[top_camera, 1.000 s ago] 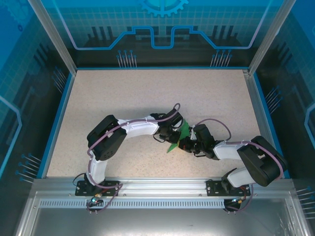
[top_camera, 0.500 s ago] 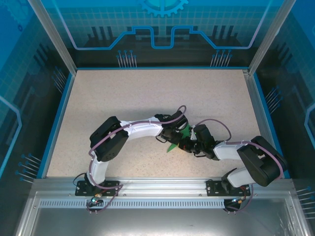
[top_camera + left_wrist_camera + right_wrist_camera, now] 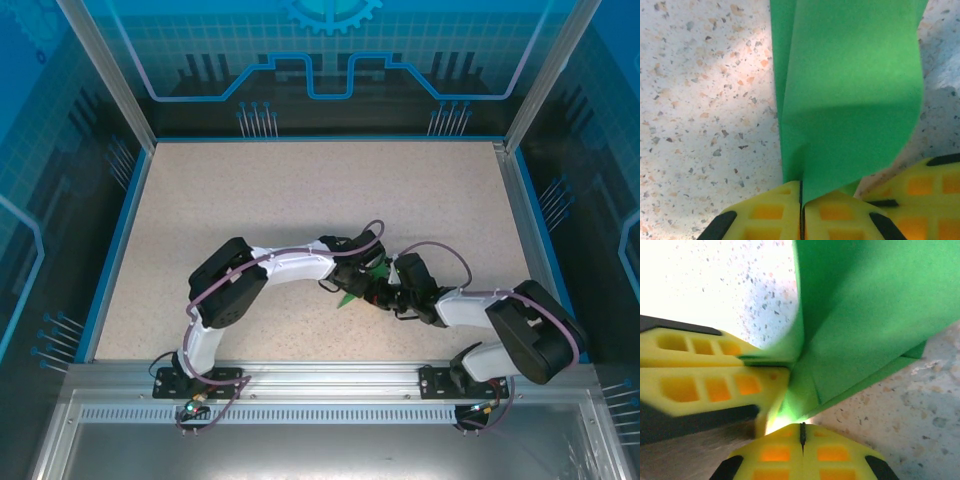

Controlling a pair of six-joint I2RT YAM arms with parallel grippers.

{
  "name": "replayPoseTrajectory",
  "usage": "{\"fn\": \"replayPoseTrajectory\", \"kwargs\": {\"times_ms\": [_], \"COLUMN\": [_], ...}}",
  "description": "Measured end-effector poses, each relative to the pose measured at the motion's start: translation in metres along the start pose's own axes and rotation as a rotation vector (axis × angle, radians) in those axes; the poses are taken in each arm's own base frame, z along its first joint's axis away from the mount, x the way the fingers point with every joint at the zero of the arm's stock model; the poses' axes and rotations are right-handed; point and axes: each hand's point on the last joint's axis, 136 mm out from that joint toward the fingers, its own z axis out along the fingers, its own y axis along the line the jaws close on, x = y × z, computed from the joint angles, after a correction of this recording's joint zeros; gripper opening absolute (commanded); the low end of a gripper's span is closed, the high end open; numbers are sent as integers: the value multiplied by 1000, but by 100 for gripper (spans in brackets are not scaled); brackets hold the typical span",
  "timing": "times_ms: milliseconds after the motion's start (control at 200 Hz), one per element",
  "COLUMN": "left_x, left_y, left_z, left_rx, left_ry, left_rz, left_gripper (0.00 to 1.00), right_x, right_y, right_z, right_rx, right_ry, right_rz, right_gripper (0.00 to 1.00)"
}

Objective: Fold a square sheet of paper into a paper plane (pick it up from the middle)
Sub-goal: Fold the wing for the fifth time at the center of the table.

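While hovering low over the near middle of the worktop [image 3: 300, 190], starting on the left: pinching hard with the left hand [image 3: 801, 200], yellow pads pressed flat together and clamped on the near edge of the green sheet of paper [image 3: 850, 100]. Holding that edge, most likely, to steady the folded layers ahead of the next crease. Carrying the sheet partly raised off the speckled surface too, judging by the shadow beneath, with a broad flap curling over a narrower layer beside it.

Moving right now: crowding in just beside, almost touching, with the right hand [image 3: 802, 432], likewise closed tight, but empty, its tips against the lower end of the same folded sheet. Gripping with the left hand only, the right probably there to press the fold.

Struggling to read the fold itself, though: lying buried under wrists and cables from above, barely peeking out as green slivers; running off the frame edges in both wrist views. Not managing to tell the number of creases, nor any nose point forming.
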Motion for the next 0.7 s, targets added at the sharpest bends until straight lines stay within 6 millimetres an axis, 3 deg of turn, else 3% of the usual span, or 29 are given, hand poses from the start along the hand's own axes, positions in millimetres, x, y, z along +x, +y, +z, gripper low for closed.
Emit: {"fn": "replayPoseTrajectory", "kwargs": {"times_ms": [305, 445, 700], "left_x": [0, 0, -1], "left_y": [0, -1, -1], "left_z": [0, 0, 1], "left_rx": [-5, -5, -2], "left_ry": [-4, -4, -10], "left_rz": [7, 11, 31], "left_gripper": [10, 10, 11], "right_x": [-21, -30, -49], "right_y": [10, 6, -7], "right_z": [-22, -31, -40], "right_rx": [-32, -24, -18], "right_ry": [-80, -112, -150], "right_rz": [-9, 8, 81], "right_gripper": [0, 3, 25]}}
